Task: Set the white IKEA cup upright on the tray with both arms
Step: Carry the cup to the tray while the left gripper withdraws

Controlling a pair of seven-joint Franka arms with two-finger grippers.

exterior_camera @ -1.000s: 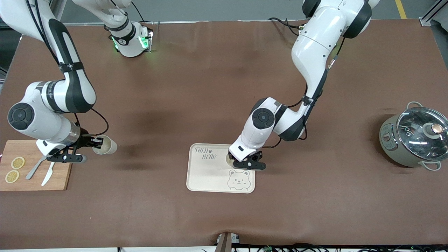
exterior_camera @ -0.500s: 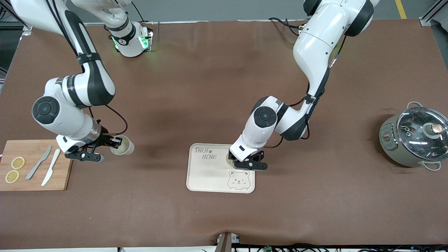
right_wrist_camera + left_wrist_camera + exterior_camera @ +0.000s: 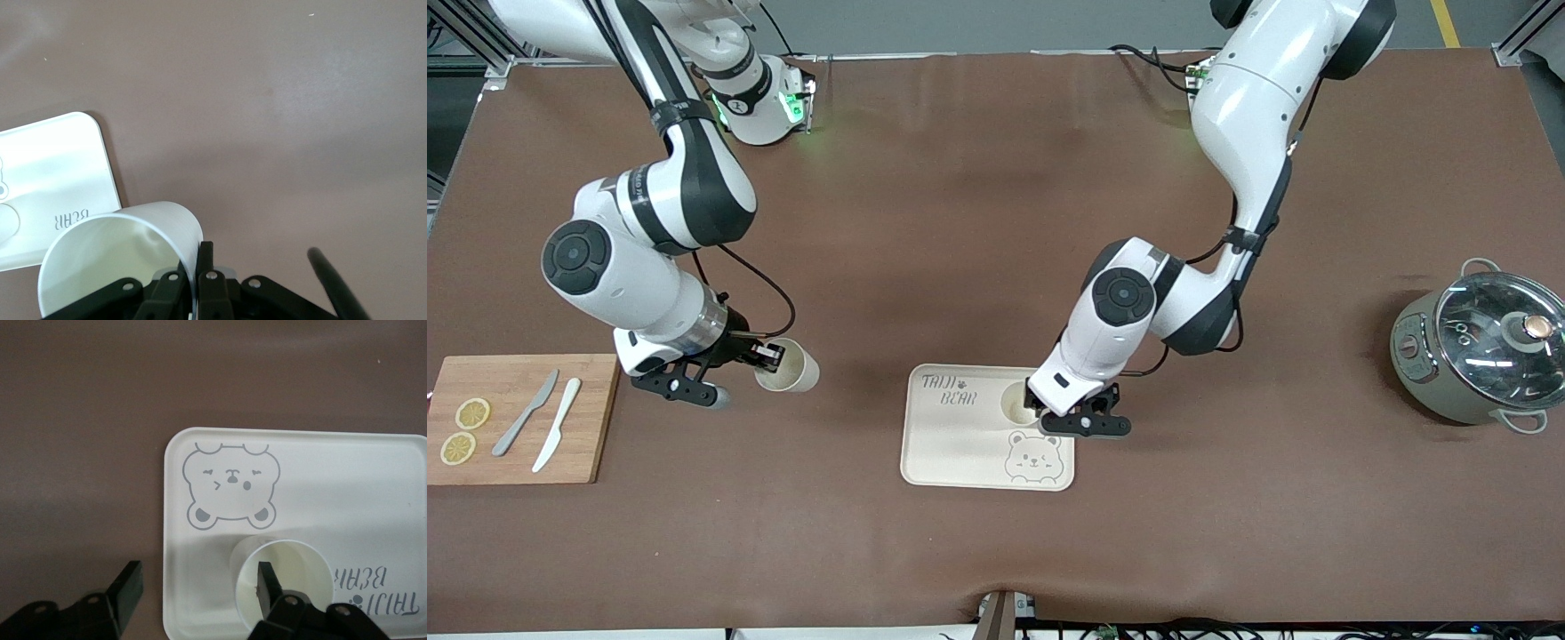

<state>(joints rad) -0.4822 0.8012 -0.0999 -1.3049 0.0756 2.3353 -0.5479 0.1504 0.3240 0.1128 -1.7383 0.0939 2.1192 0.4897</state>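
A white cup (image 3: 1016, 402) stands upright on the tray (image 3: 960, 444), by the tray edge toward the left arm's end of the tabletop (image 3: 996, 267). The left tool (image 3: 1080, 418) is over that edge with its fingers spread, one finger (image 3: 267, 585) above the cup's mouth. The right tool (image 3: 769, 358) is pinching the rim of a second cup (image 3: 789, 367), tilted over bare tabletop between tray and cutting board (image 3: 511, 418).

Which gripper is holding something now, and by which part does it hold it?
The right gripper holds a white cup by its rim wall. The left gripper is open, holding nothing.
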